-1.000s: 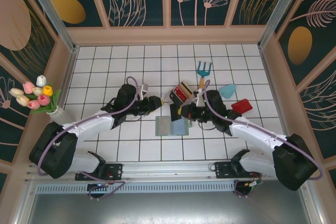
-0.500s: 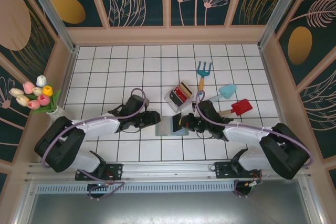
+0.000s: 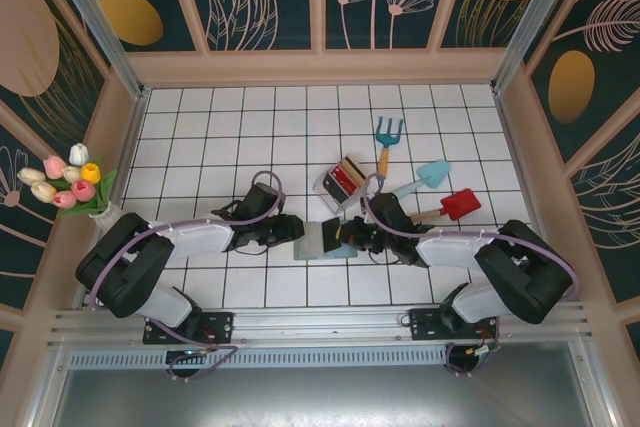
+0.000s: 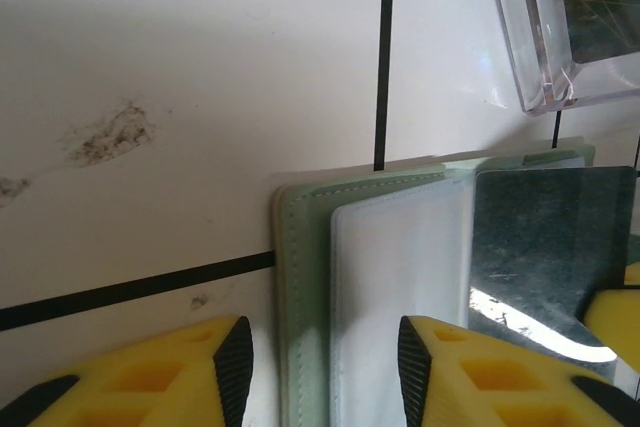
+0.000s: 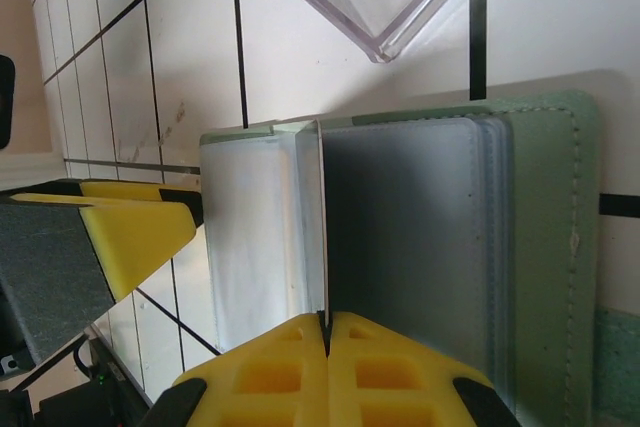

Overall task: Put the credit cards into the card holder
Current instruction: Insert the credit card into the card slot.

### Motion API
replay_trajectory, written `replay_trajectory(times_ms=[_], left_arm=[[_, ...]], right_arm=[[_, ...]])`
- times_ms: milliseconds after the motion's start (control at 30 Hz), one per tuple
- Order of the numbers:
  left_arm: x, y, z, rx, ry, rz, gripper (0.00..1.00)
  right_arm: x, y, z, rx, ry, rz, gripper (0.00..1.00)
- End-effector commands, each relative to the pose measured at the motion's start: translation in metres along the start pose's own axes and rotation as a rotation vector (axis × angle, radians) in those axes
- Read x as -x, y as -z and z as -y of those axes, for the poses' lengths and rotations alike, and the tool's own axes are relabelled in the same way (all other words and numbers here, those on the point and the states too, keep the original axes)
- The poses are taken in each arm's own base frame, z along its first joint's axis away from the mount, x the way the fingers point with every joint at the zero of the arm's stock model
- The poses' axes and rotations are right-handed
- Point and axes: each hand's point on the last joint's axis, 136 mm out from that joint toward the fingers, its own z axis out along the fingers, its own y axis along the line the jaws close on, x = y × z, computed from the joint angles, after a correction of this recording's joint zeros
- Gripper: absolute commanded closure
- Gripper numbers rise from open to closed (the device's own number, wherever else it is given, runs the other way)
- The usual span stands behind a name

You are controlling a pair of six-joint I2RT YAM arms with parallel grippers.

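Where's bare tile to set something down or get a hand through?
Free: the far-left tiles between the back wall and the left arm; the near tiles between the card holder and the front rail. Crowded: centre-right, where clear tray, fork, trowel and red shovel cluster, and at the holder, where left gripper and right gripper, holding a dark card, meet.

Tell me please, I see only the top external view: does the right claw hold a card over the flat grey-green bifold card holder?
Observer: Yes. The right wrist view shows the right claw shut on a thin dark plastic card, standing on edge over the grey-green card holder.
Operator: And the left claw?
Observer: The left wrist view shows the left claw open: one yellow finger over the white tile, the other over the holder's pale pocket.
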Motion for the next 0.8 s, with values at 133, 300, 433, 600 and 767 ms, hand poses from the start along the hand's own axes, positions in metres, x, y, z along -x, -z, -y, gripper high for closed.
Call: replay_trajectory(times_ms=[133,300,433,600,767], left_arm=[[-0.017,-0.015,-0.015,0.024,-0.003,-0.057,0.64],[-0.018,-0.017,-0.022,0.047,0.008,-0.054,0.67],[-0.02,-0.015,-0.026,0.059,0.013,-0.046,0.67],[-0.021,-0.017,-0.027,0.053,0.021,-0.05,0.68],[-0.022,-0.017,-0.029,0.055,0.026,-0.046,0.68]], right_arm=[[-0.013,-0.008,-0.002,0.033,-0.02,-0.038,1.0],[-0.012,-0.01,-0.012,0.06,-0.035,-0.04,1.0],[-0.012,-0.014,-0.006,-0.005,-0.039,-0.046,1.0],[-0.03,-0.03,-0.001,-0.03,-0.041,-0.108,1.0],[-0.028,-0.037,-0.008,-0.033,-0.037,-0.095,1.0]])
